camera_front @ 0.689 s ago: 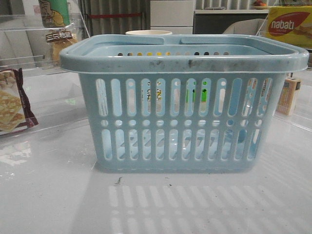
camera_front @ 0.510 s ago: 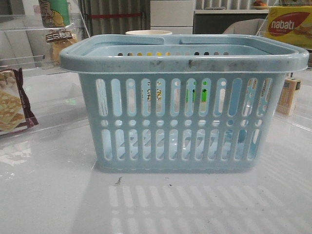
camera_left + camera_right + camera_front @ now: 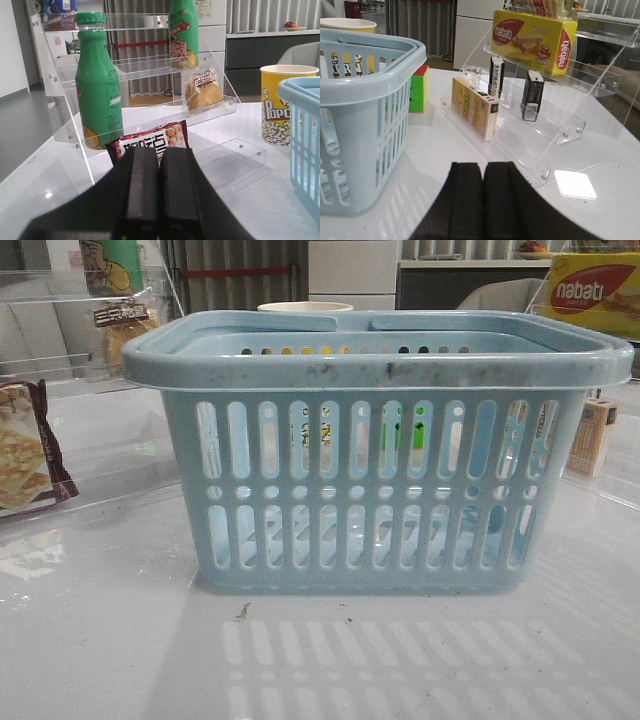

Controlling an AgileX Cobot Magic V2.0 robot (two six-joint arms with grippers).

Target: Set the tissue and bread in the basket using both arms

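Observation:
The pale blue basket (image 3: 375, 360) stands mid-table; its wall also shows in the left wrist view (image 3: 302, 135) and in the right wrist view (image 3: 365, 85). The bread (image 3: 203, 95), a golden bun in clear wrapper, sits on the left acrylic shelf, also seen in the front view (image 3: 125, 335). Two small black tissue packs (image 3: 532, 95) (image 3: 496, 75) stand upright on the right acrylic shelf. My left gripper (image 3: 160, 152) is shut and empty, low in front of the left shelf. My right gripper (image 3: 483, 167) is shut and empty, between basket and right shelf. Neither gripper shows in the front view.
On the left are a green bottle (image 3: 98, 85), a maroon-edged cracker bag (image 3: 150, 142) and a popcorn cup (image 3: 280, 102). On the right are a yellow nabati box (image 3: 532, 37), a tan box (image 3: 474, 106) and a colour cube (image 3: 418, 89) beside the basket.

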